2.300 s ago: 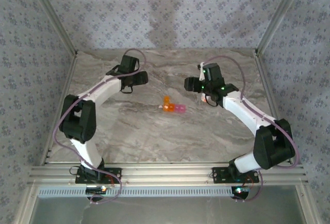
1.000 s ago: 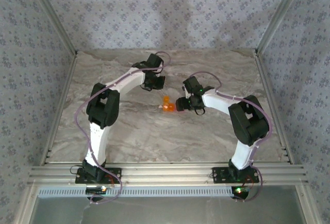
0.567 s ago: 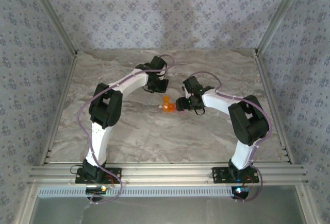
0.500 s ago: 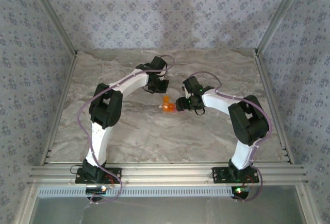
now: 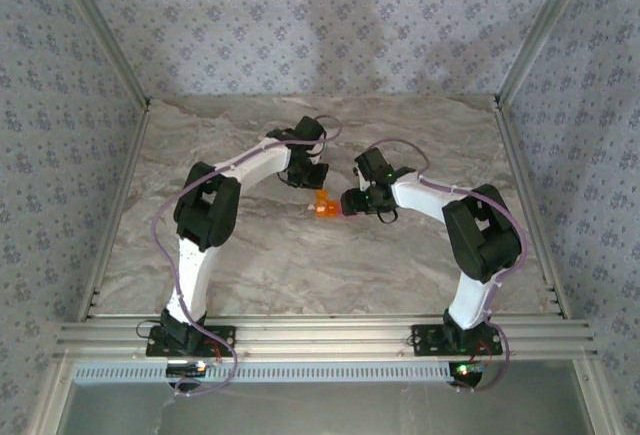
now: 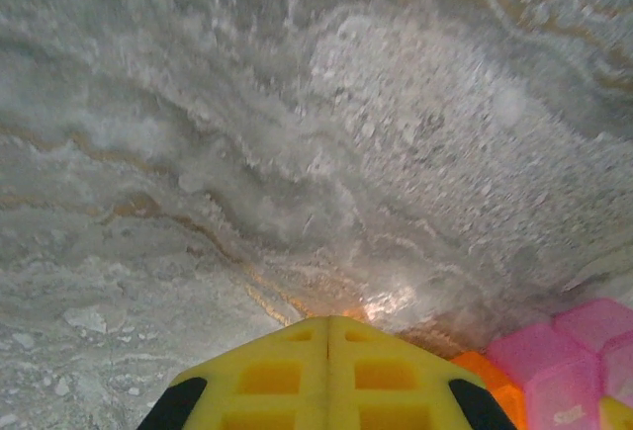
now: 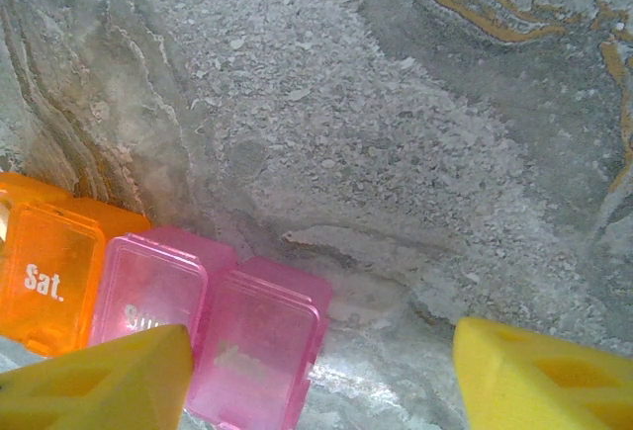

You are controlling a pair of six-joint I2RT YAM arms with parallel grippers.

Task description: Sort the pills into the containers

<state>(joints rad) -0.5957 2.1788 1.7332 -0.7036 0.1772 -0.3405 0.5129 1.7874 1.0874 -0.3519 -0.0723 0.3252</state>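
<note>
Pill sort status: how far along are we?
Done: nothing confirmed; contents of the orange compartment and pink compartment can't be told. In hand: nothing; the left gripper is shut and empty beside them, the right gripper hangs open at the pink one. Remaining: apparently all the sorting.

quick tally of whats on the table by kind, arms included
robot arms: 2 (left arm, right arm)
pill container strip, orange and pink joined: 1
total: 3
</note>
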